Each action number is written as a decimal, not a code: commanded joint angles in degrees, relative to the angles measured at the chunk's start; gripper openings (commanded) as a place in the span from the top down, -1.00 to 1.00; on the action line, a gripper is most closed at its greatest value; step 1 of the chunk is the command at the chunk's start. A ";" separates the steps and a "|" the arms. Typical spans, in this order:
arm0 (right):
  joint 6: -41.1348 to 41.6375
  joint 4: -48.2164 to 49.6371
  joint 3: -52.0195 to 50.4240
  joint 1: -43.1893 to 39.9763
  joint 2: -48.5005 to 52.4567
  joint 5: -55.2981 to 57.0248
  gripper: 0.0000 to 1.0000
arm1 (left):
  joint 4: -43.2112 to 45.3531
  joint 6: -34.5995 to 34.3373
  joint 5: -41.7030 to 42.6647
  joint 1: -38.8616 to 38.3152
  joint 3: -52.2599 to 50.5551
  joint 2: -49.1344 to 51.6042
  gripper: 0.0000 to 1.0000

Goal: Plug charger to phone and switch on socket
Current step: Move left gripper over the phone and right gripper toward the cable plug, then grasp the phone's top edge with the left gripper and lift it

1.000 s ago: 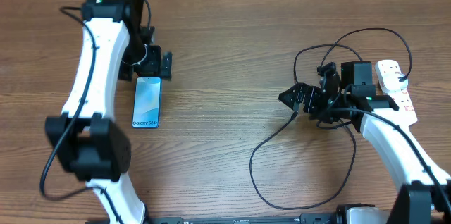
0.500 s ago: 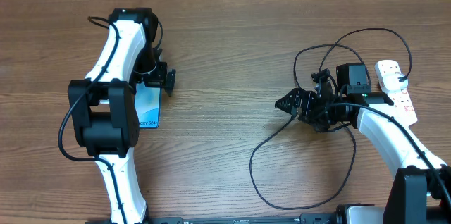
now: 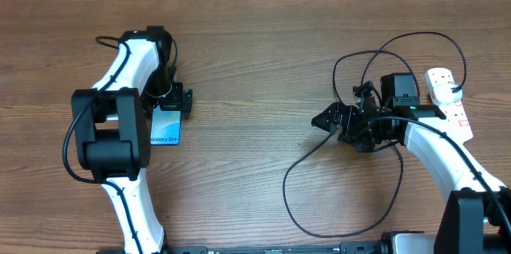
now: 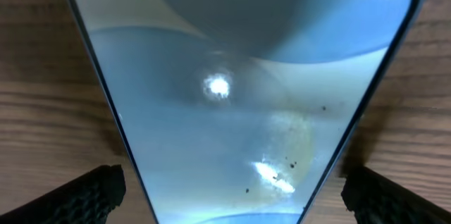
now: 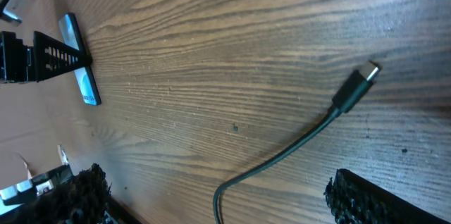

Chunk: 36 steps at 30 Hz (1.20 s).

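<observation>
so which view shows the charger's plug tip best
Right wrist: the plug tip lies bare and sharp on the table. Overhead shows the cable looping, its tip too small to make out. Left wrist shows only the phone.

Overhead, we're looking straight down on the whole worktop (image 3: 255, 30). On the left wrist we're hovering really close over the phone (image 4: 239, 97), screen filling the shot. On the right wrist we're looking low across the wood, catching the charger (image 5: 350, 91) tip nearby and that same phone far off.
</observation>
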 commanded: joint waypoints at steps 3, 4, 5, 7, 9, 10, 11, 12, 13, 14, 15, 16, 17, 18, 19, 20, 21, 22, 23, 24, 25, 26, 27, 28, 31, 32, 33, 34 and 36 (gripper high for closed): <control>11.21 -2.36 0.81 0.02 0.02 4.46 -1.00 | 6.97 -2.12 3.98 0.57 -5.60 1.22 -0.98; 12.98 -2.58 0.81 0.24 0.02 5.97 -1.00 | 7.87 -2.12 4.87 0.46 -6.54 1.22 -0.96; 14.16 -2.64 0.79 0.63 0.02 7.56 -1.00 | 8.81 -2.12 5.35 0.37 -7.45 1.22 -0.94; 15.61 -2.60 0.76 1.81 0.02 10.01 -1.00 | 11.21 -2.38 5.44 0.15 -9.53 1.22 -0.92; 15.61 -2.45 0.76 2.86 0.02 11.47 -1.00 | 13.25 -2.47 5.46 0.11 -11.28 1.22 -0.91; 16.31 -2.51 0.76 3.48 0.02 12.50 -1.00 | 14.16 -3.06 5.46 0.11 -12.22 1.22 -0.91; 16.90 -2.67 0.76 4.07 0.02 13.38 -1.00 | 15.02 -3.63 5.51 0.11 -12.94 1.22 -0.89; 17.33 -2.67 0.76 4.66 0.02 14.03 -1.00 | 16.02 -4.42 6.05 0.11 -13.81 1.22 -0.88; 17.94 -2.71 0.74 5.16 0.02 14.86 -1.00 | 16.68 -4.57 6.71 0.11 -14.32 1.22 -0.87; 17.94 -2.69 0.68 5.84 0.02 15.52 -1.00 | 17.66 -4.55 7.65 0.11 -14.80 1.22 -0.87; 17.94 -2.67 0.55 6.43 0.02 15.89 -1.00 | 17.97 -4.52 8.55 0.11 -14.91 1.22 -0.87; 17.92 -2.64 0.39 6.91 0.02 15.89 -1.00 | 18.21 -4.52 9.44 0.11 -14.91 1.22 -0.92; 17.94 -2.62 0.26 7.41 0.02 15.85 -1.00 | 18.45 -4.52 10.47 0.11 -14.88 1.22 -0.95; 17.94 -2.67 0.13 7.91 0.02 15.82 -1.00 | 18.93 -4.52 11.96 0.11 -14.88 1.22 -0.96; 17.92 -2.73 0.07 8.35 0.02 15.82 -1.00 | 19.15 -4.52 13.92 0.11 -14.88 1.22 -0.98; 17.92 -2.82 0.07 8.87 0.02 15.80 -1.00 | 19.26 -4.52 15.91 0.11 -14.88 1.22 -0.96; 17.92 -2.91 0.07 9.44 0.02 15.72 -1.00 | 19.26 -4.52 18.03 0.11 -14.88 1.22 -0.95; 17.92 -2.86 0.07 9.90 0.02 15.39 -1.00 | 19.30 -4.52 19.61 0.04 -14.88 1.22 -0.93; 17.94 -2.78 0.07 10.43 0.02 14.78 -1.00 | 19.45 -4.52 20.63 -0.02 -14.88 1.22 -0.93; 17.94 -2.60 0.07 10.78 0.02 14.10 -1.00 | 19.50 -4.59 20.94 -0.15 -14.86 1.22 -0.92; 17.94 -2.32 0.07 11.17 0.02 13.18 -1.00 | 19.80 -5.22 20.92 -0.28 -14.86 1.22 -0.92; 17.97 -1.99 0.07 11.52 0.02 12.15 -1.00 | 20.00 -5.81 20.94 -0.39 -14.86 1.22 -0.93; 17.97 -1.70 0.07 11.85 0.02 11.28 -1.00 | 20.22 -6.43 20.94 -0.55 -14.86 1.22 -0.94; 18.18 -1.36 0.07 12.28 0.02 10.43 -1.00 | 20.37 -6.99 21.03 -0.74 -14.86 1.22 -0.95; 18.58 -0.72 0.07 13.57 0.02 9.40 -1.00 | 20.76 -7.54 22.62 -1.53 -14.84 1.22 -0.93; 19.21 -0.72 0.07 14.01 0.02 9.55 -1.00 | 20.74 -7.48 23.12 -1.86 -14.73 1.22 -0.94; 19.47 -0.72 0.07 14.34 0.02 9.57 -1.00 | 20.72 -7.15 23.21 -2.27 -14.60 1.20 -0.97; 19.65 -0.70 0.07 14.60 0.02 9.60 -1.00 | 20.46 -5.86 22.73 -2.86 -14.32 1.20 -1.00; 19.65 -0.72 0.07 14.62 0.02 9.60 -1.00 | 19.28 -4.57 18.47 -3.65 -13.40 1.20 -1.00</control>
